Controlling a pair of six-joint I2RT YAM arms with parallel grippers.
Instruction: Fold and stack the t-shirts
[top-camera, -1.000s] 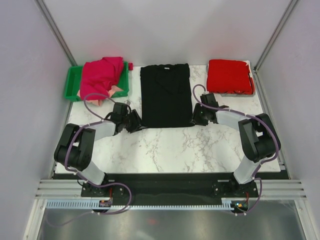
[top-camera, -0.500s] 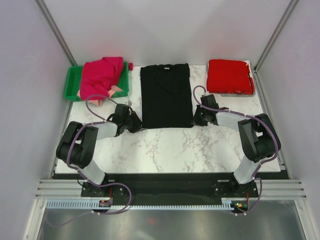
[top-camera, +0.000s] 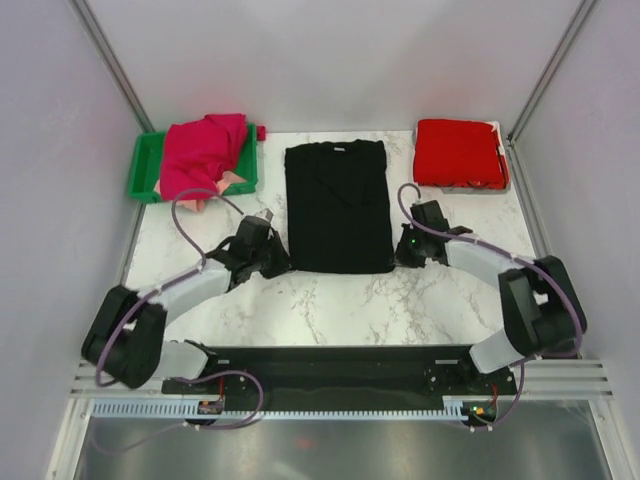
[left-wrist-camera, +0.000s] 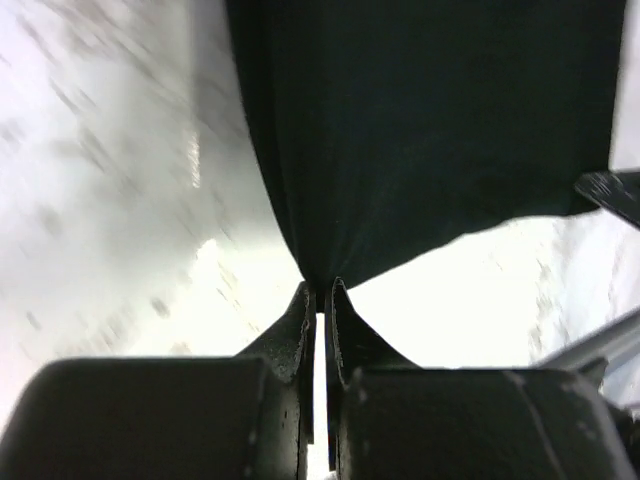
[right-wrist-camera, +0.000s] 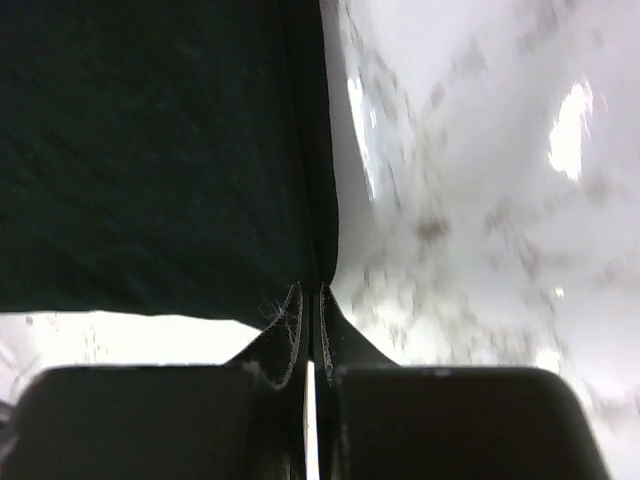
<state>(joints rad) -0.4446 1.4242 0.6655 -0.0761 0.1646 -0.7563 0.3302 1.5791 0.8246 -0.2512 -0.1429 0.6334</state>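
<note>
The black t-shirt (top-camera: 338, 205) lies flat as a long folded strip in the middle of the marble table. My left gripper (top-camera: 281, 262) is shut on its near left corner, seen pinched between the fingers in the left wrist view (left-wrist-camera: 320, 285). My right gripper (top-camera: 397, 257) is shut on its near right corner, which shows in the right wrist view (right-wrist-camera: 310, 290). The black cloth fills part of both wrist views (left-wrist-camera: 420, 130) (right-wrist-camera: 150, 150). A folded red t-shirt (top-camera: 458, 153) sits at the back right. The magenta t-shirt (top-camera: 200, 152) lies heaped over a peach one (top-camera: 232, 179).
A green plastic bin (top-camera: 150, 166) at the back left holds the magenta and peach heap. Grey walls and metal posts bound the table on three sides. The arm bases stand on a black rail at the near edge.
Both grippers have pulled the black t-shirt's near edge toward the arm bases, and the whole shirt has slid nearer. Both arms are spread wider over the table.
</note>
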